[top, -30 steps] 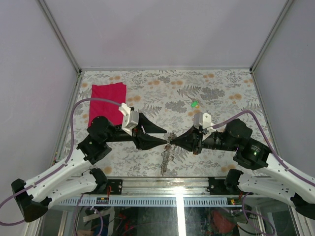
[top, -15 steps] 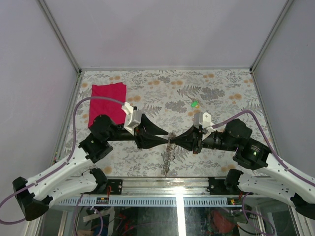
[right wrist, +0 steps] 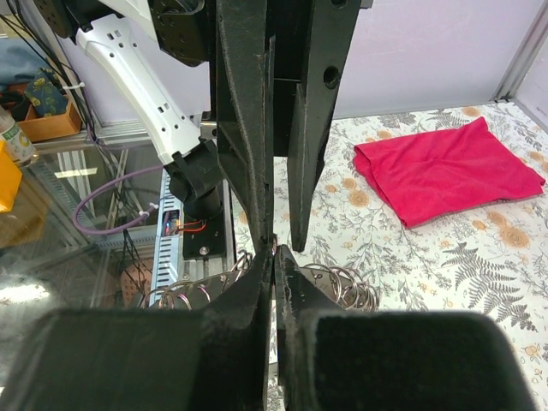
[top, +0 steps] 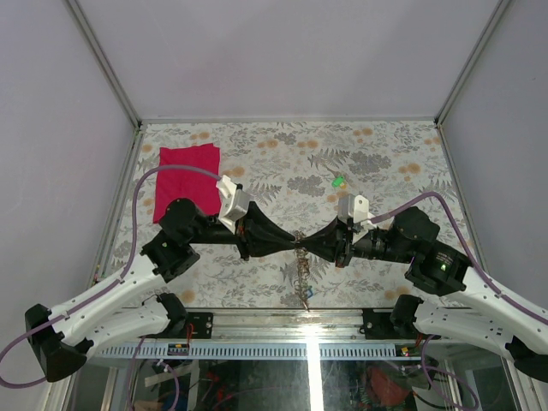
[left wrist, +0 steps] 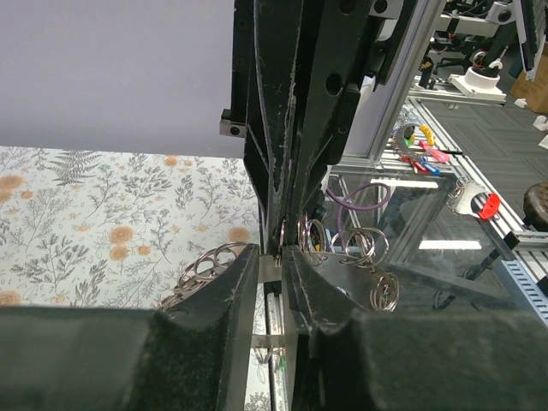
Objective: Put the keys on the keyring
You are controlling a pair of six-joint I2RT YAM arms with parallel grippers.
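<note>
top: left end effector (top: 289,243) and right end effector (top: 306,245) meet tip to tip, the keyring (top: 300,272) bunched just on the near side of the tips; a green key (top: 339,181) lies beyond the right one.
left wrist: fingers a sliver apart around a thin metal strip; clamped or not, cannot tell.
right wrist: fingers fully closed, keyring loops just behind their tips.

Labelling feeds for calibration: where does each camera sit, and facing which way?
Top external: above and behind the robot, looking down at the table; left gripper meets right gripper.
Left wrist: on the left arm, facing the right gripper past its own fingers.
Right wrist: on the right arm, facing the left gripper past its own fingers.
Shared: top and right wrist show the red cloth.
</note>
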